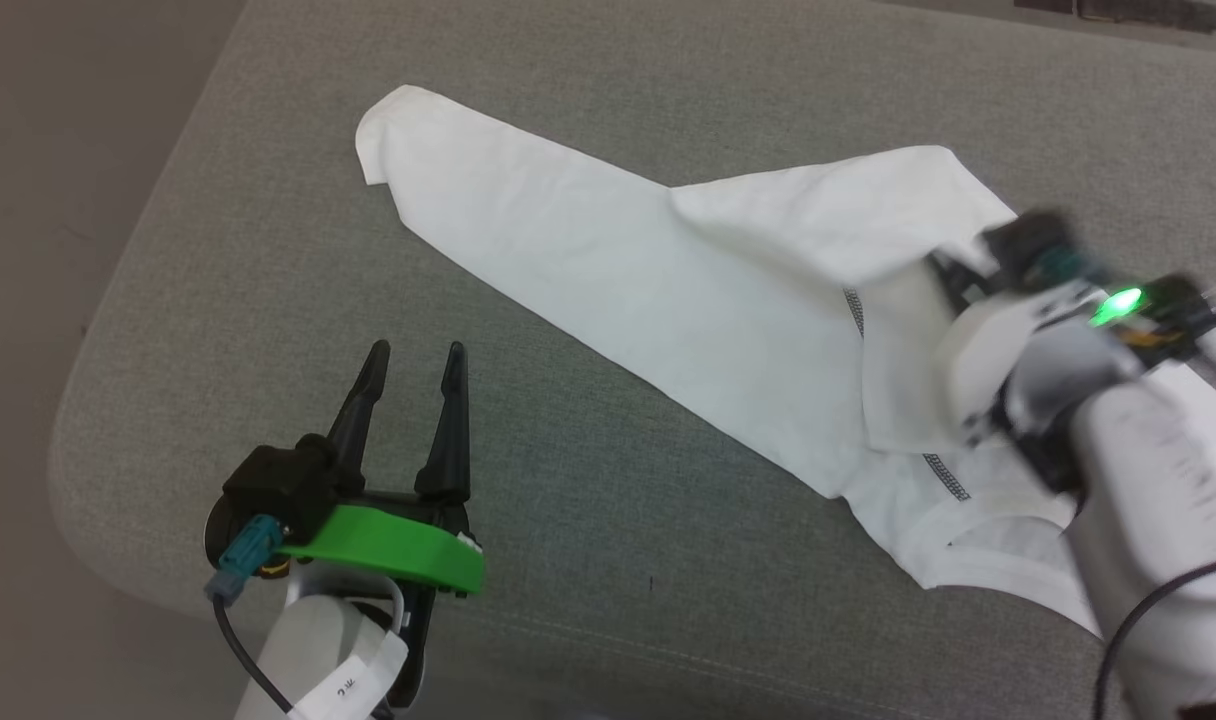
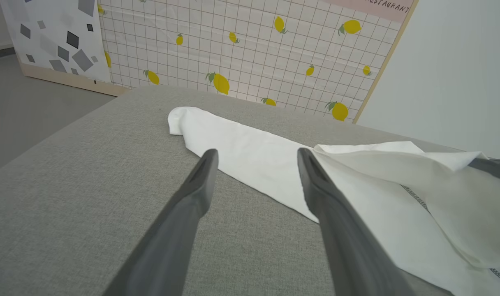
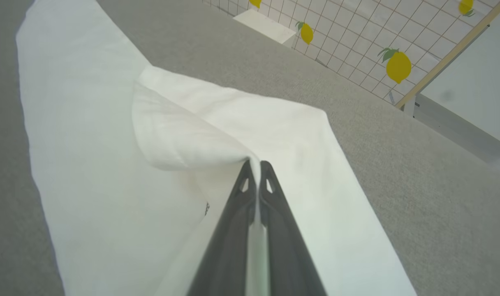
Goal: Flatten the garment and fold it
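Note:
The white T-shirt (image 1: 668, 290) lies partly spread, a long sleeve slanting across the grey cushion (image 1: 568, 500), with dark zigzag stitching near its right end. My right gripper (image 1: 953, 275) is shut on a fold of the T-shirt (image 3: 184, 139), lifting a flap of cloth off the layer beneath; a thin strip of fabric runs between its fingers (image 3: 233, 213). My left gripper (image 1: 416, 360) is open above bare cushion, left of the shirt's lower edge. In the left wrist view that left gripper (image 2: 256, 158) points at the T-shirt (image 2: 254, 156), holding nothing.
The cushion's rounded left edge (image 1: 78, 400) and front edge drop to the floor. Behind the cushion stands a gridded panel with lemon print (image 2: 250, 45). A rigid white box (image 3: 266, 25) sits at the far edge near the panel.

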